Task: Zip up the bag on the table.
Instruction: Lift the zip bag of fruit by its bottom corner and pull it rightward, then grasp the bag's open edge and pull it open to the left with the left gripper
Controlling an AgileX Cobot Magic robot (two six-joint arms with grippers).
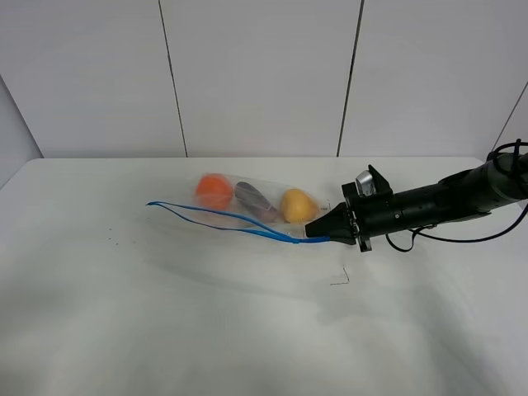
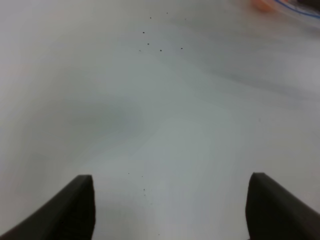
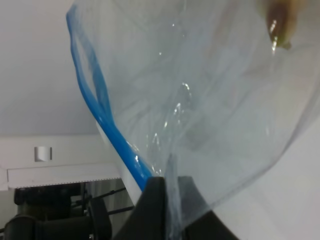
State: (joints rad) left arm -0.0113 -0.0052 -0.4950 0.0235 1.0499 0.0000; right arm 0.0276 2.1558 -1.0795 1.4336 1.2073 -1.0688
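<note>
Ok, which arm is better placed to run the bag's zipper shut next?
Right. The right tool pinches the bag at the joined end of its blue zipper strip, whose strands gape farther along. The left tool hangs open over bare table, the bag at its view's edge.

Pale wall panels point(image 1: 256, 74) are seen behind the far edge, split by thin dark seams point(image 1: 172, 78). Tiny dark specks point(image 1: 111, 241) are scattered towards the left edge. A small thin dark mark point(image 1: 340, 280) is seen right of centre, nearer the front edge. In the right wrist view a grey square plate point(image 3: 43, 153) is seen on a wall, with a black robot arm near it.
</note>
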